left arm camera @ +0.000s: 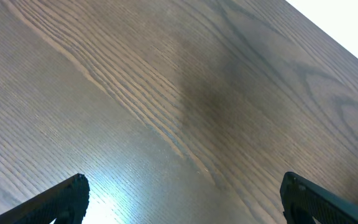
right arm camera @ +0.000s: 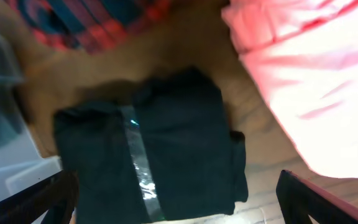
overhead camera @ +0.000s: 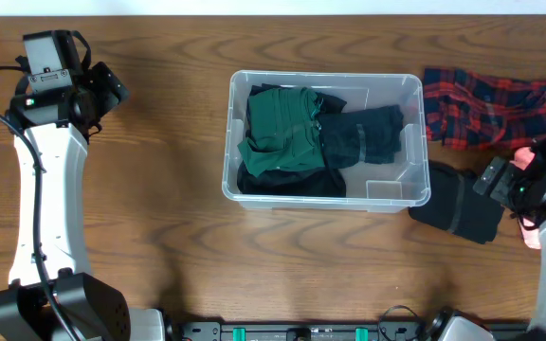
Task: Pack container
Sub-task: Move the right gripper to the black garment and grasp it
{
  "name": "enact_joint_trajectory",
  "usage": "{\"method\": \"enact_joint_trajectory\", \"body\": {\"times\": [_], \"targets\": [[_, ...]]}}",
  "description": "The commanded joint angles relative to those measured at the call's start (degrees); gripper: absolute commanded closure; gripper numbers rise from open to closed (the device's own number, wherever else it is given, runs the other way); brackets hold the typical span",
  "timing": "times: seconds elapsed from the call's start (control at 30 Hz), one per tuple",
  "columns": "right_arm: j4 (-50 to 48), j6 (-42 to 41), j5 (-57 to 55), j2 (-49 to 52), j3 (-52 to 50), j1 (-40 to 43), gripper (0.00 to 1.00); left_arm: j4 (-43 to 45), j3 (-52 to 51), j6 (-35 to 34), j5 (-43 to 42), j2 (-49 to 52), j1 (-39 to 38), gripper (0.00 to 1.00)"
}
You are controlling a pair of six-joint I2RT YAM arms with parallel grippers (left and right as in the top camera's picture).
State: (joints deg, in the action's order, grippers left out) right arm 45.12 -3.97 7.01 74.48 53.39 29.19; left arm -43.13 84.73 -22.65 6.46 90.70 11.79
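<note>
Fingers apart, our right claw (right arm camera: 178, 202) hangs over the folded black garment (overhead camera: 458, 201) at three o'clock of the clear rectangular plastic container (overhead camera: 322, 78), far nearer than our equally spread left claw (left arm camera: 185, 190).

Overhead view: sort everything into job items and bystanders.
Job: container; green garment and dark bundle inside it; plaid shirt, folded black garment, pink cloth outside it, probably awaiting packing.
Bystanders: table; left pincer, open, away from the clothes.
</note>
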Motion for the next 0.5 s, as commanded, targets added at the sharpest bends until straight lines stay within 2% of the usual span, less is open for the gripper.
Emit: {"method": "enact_joint_trajectory", "body": {"times": [0.0, 0.27, 0.47], "targets": [[0.0, 3.7, 3.5, 3.5, -0.5, 2.1, 0.01, -0.1, 0.5, 0.1, 0.9, 0.0, 0.2, 0.02], [-0.9, 5.4, 5.7, 10.8, -0.7, 4.3, 0.04, -0.1, 0.5, 0.1, 0.9, 0.0, 0.2, 0.02], [-6.1, 5.6, 5.6, 16.7, -3.3, 5.3, 0.02, -0.1, 0.5, 0.1, 0.9, 0.0, 0.2, 0.02]]}}
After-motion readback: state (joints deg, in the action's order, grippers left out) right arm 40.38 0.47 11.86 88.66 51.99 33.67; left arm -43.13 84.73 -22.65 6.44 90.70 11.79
